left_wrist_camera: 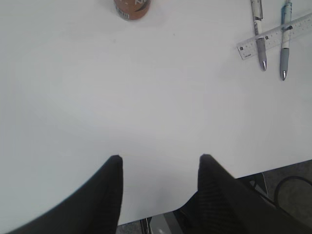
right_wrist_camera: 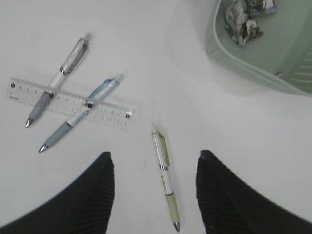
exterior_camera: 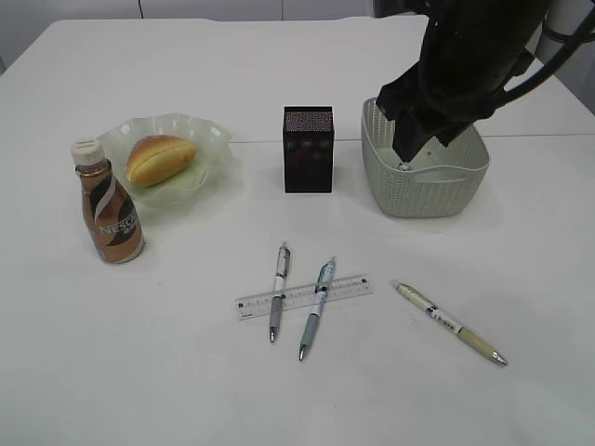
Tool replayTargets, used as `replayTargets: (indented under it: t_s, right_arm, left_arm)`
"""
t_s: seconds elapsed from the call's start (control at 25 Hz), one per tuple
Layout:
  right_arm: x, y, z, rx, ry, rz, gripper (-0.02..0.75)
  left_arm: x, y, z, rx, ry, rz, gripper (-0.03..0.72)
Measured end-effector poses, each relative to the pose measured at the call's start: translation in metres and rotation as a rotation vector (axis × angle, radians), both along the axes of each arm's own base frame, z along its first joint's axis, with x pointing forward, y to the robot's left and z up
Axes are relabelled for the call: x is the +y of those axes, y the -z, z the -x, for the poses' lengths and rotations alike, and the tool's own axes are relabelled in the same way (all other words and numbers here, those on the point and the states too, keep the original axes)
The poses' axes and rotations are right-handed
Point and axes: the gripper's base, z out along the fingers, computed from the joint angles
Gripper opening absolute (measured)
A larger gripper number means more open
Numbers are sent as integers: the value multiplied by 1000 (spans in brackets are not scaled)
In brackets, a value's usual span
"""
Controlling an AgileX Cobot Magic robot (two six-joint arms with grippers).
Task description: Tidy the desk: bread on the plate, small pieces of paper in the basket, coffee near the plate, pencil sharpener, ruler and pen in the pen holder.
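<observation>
The bread (exterior_camera: 160, 158) lies on the green wavy plate (exterior_camera: 212, 137). The brown coffee bottle (exterior_camera: 110, 206) stands just left of the plate, and its base shows in the left wrist view (left_wrist_camera: 132, 7). The black pen holder (exterior_camera: 308, 149) stands at mid table. A clear ruler (exterior_camera: 346, 285) lies under a grey pen (exterior_camera: 278, 291) and a blue pen (exterior_camera: 316, 308). A green pen (exterior_camera: 449, 322) lies to their right. Crumpled paper (right_wrist_camera: 241, 27) lies in the basket (exterior_camera: 423, 190). My right gripper (exterior_camera: 414, 139) is open and empty above the table in front of the basket, and in the right wrist view (right_wrist_camera: 154, 153) the green pen (right_wrist_camera: 165, 175) shows below its fingers. My left gripper (left_wrist_camera: 160, 157) is open and empty over bare table. No pencil sharpener shows.
The table's front edge (left_wrist_camera: 195, 207) runs just under my left gripper, with cables beyond it. The ruler (right_wrist_camera: 105, 111), grey pen (right_wrist_camera: 63, 70) and blue pen (right_wrist_camera: 80, 114) lie left of my right gripper. The basket wall (right_wrist_camera: 243, 66) is at the upper right.
</observation>
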Motion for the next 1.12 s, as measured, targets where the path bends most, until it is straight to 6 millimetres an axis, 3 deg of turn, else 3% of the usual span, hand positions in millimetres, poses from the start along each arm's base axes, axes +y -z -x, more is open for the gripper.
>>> replayTargets:
  t_s: [0.2, 0.44, 0.76, 1.12]
  right_arm:
    - [-1, 1, 4, 44, 4, 15, 427]
    - [-1, 1, 4, 62, 132, -23, 430]
    - [1, 1, 5, 78, 177, -58, 447]
    - [1, 7, 17, 135, 191, -95, 447]
  left_arm:
    - [0, 0, 0, 0, 0, 0, 361]
    - [0, 0, 0, 0, 0, 0, 361]
    - [-2, 0, 0, -17, 103, -44, 362]
    - [-38, 16, -9, 65, 297, -45, 368]
